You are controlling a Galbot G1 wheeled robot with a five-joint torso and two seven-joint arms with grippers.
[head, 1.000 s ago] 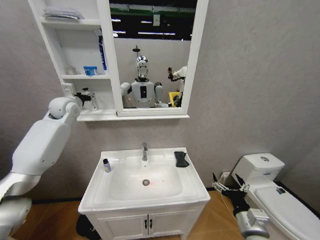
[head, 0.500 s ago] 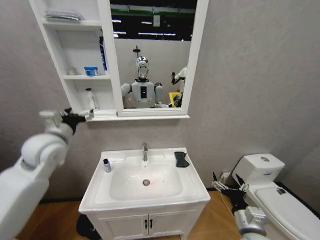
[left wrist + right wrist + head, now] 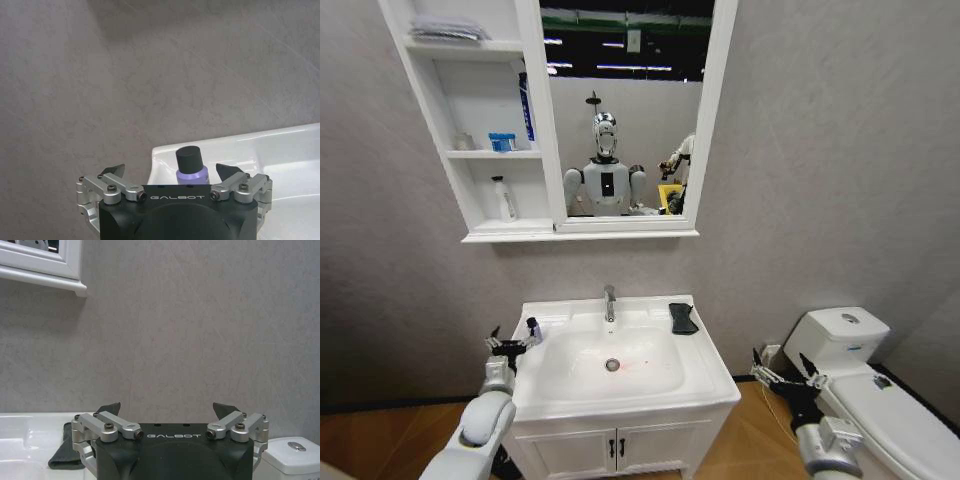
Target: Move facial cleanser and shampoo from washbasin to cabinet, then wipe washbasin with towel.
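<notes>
A small purple bottle with a black cap stands on the left rim of the white washbasin. My left gripper is open right beside it. In the left wrist view the bottle stands just past the gripper, in line with the gap between its spread fingers. A white bottle stands on the lowest shelf of the cabinet. The black towel lies on the basin's back right corner. My right gripper hangs open and empty low on the right, between basin and toilet.
A chrome tap rises at the back of the bowl. A white toilet stands close to the right arm. A blue item sits on the middle shelf and a folded cloth on the top one. The right wrist view shows the towel.
My left arm has come down from the cabinet's lowest shelf, leaving the white bottle there, to the basin's left rim beside the purple bottle. The right arm has hardly moved.
</notes>
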